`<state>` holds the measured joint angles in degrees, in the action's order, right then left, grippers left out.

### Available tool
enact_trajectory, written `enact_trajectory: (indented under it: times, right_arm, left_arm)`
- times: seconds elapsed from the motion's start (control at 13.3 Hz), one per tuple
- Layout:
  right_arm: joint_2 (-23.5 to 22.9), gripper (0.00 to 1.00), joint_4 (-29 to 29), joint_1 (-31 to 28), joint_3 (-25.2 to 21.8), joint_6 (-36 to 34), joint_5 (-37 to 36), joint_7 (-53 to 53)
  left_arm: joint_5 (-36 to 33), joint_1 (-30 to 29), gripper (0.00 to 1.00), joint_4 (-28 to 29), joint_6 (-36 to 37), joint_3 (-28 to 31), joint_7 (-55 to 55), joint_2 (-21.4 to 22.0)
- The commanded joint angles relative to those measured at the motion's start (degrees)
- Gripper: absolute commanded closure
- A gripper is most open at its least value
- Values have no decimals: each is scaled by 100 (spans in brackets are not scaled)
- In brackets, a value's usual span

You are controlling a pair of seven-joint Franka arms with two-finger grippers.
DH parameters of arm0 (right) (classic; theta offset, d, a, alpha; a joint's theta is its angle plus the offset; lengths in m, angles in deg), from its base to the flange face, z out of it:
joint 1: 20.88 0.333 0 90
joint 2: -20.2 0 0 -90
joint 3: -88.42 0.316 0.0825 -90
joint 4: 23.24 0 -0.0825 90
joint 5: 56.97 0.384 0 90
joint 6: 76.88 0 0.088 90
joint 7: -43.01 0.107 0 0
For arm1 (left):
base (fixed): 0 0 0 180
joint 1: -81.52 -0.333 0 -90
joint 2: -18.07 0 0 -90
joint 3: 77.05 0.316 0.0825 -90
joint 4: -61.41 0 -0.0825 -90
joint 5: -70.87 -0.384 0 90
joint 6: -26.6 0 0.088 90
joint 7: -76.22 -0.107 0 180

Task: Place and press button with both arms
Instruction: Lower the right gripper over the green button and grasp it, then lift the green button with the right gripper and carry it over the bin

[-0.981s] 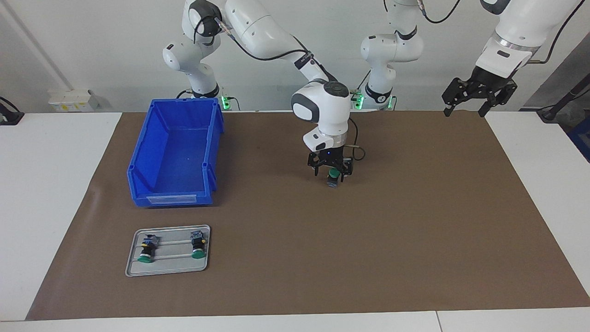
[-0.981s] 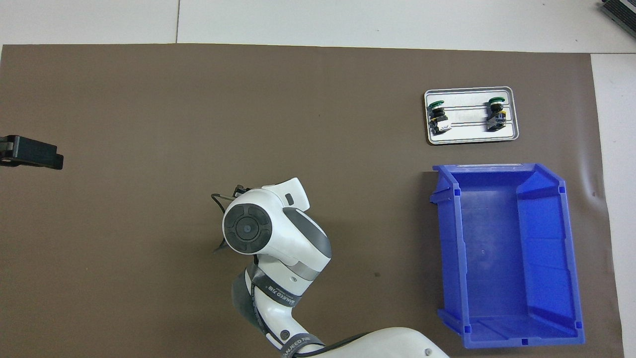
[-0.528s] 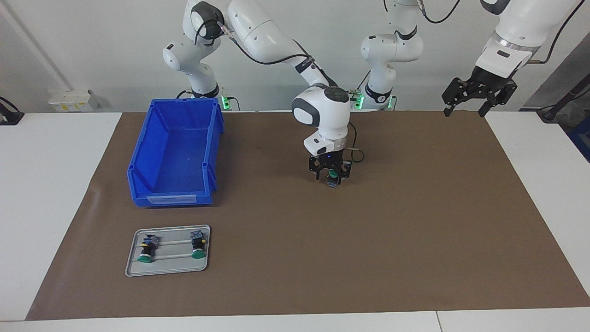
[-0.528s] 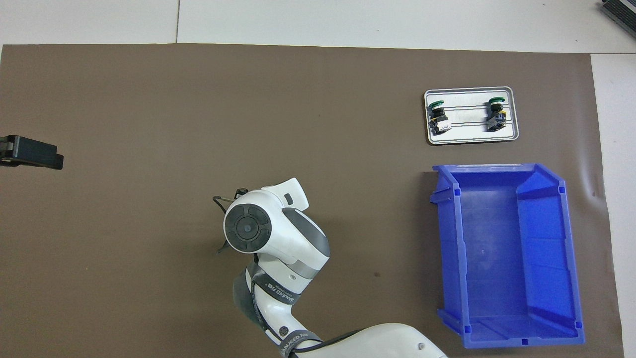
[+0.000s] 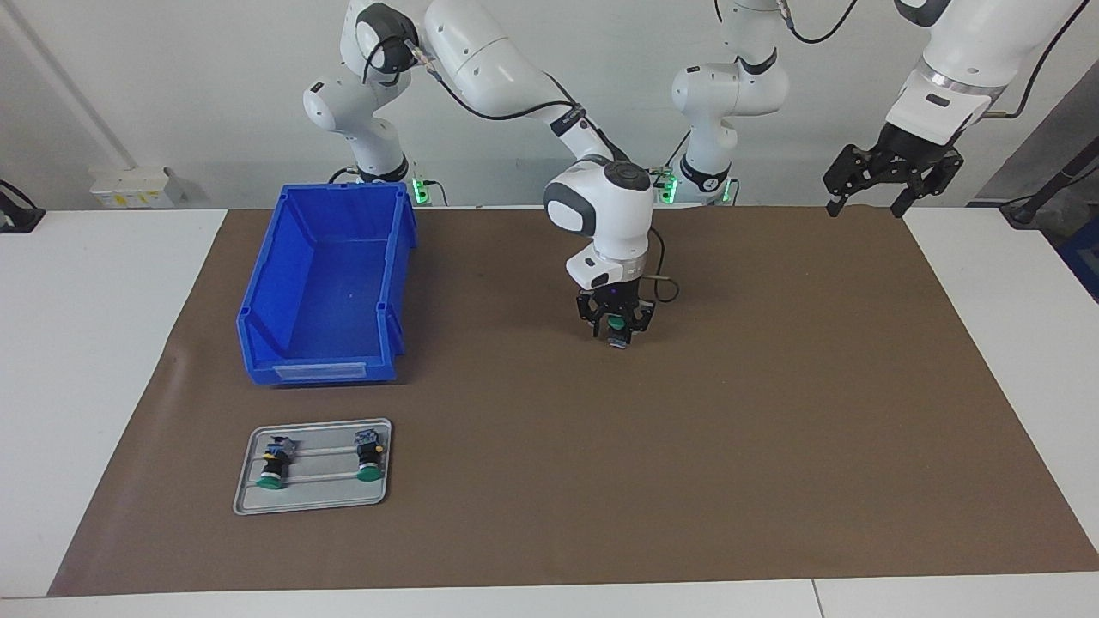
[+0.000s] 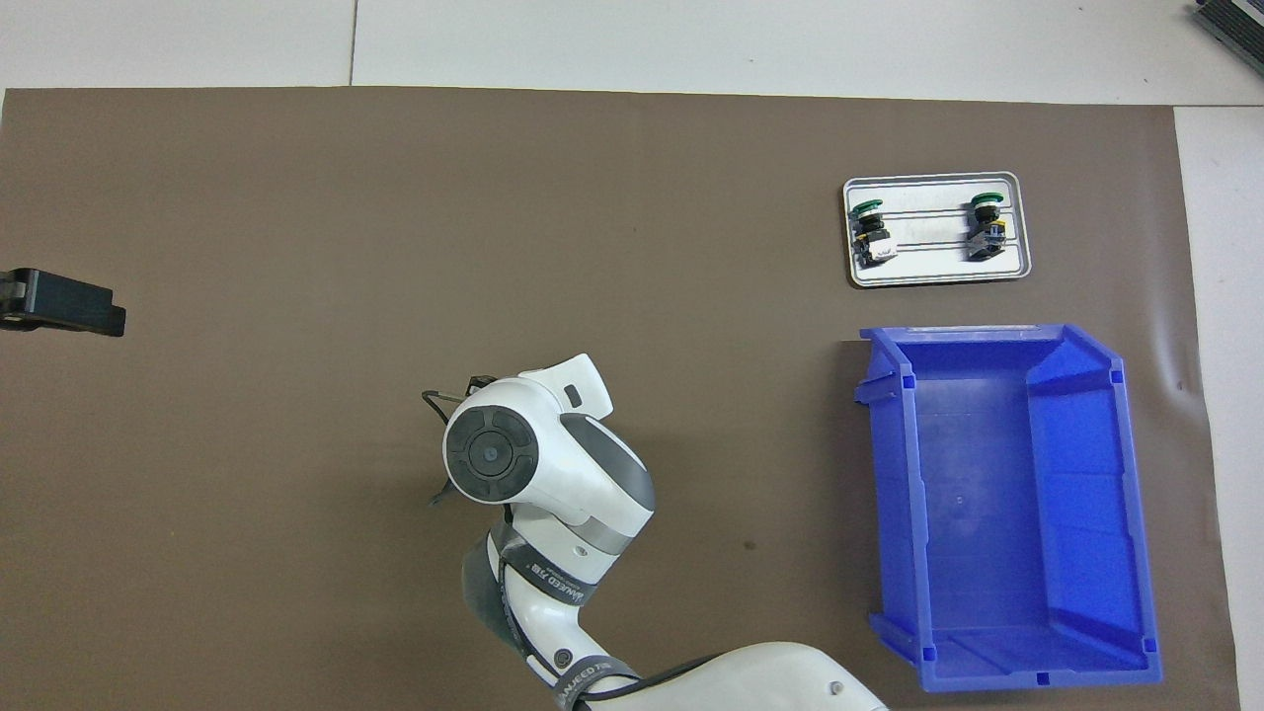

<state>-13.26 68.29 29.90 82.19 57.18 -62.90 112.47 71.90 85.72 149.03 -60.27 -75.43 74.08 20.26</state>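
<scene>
A button (image 5: 616, 341) with a green cap stands upright on the brown mat (image 5: 687, 446) near its middle. My right gripper (image 5: 615, 330) points straight down over it, its fingers drawn in against the cap. In the overhead view the right arm's wrist (image 6: 494, 454) hides both the gripper and this button. Raised over the mat's corner at the left arm's end hangs my left gripper (image 5: 889, 178), open and holding nothing; only its tip (image 6: 61, 303) enters the overhead view.
A grey metal tray (image 5: 313, 508) carries two more green-capped buttons (image 5: 273, 468) (image 5: 370, 459) at the right arm's end, farther from the robots. A blue bin (image 5: 318, 371) stands between the tray and the robots.
My right gripper's fingers stood wide around the button and have closed in on its cap. The right wrist shifted slightly. The left arm has not moved.
</scene>
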Motion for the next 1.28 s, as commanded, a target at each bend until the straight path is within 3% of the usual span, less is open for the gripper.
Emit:
enact_trajectory:
  times: [0.0, 0.08, 0.23, 0.6, 0.83, 1.21]
  right_arm:
    - [-29, 38, -29, -33, 9, 120, -14, -109]
    - [-29, 42, -29, -33, 9, 138, -14, -109]
    - [-29, 100, -47, -33, 9, 103, -5, -222]
    - [67, 100, -275, -76, 0, -379, -14, -267]
    - [882, 100, -144, -444, -27, -1089, -49, -835]
    - [2192, 100, -30, -1822, -18, -2190, -49, -2943]
  left_arm:
    - [-42, 54, 0, 160, 30, 58, -49, 150]
    - [-42, 54, 0, 160, 30, 58, -49, 150]
    - [-42, 54, 0, 160, 30, 58, -49, 150]
    - [-42, 54, 0, 160, 30, 58, -49, 150]
    - [-42, 54, 0, 160, 30, 58, -49, 150]
    - [-42, 54, 0, 160, 30, 58, -49, 150]
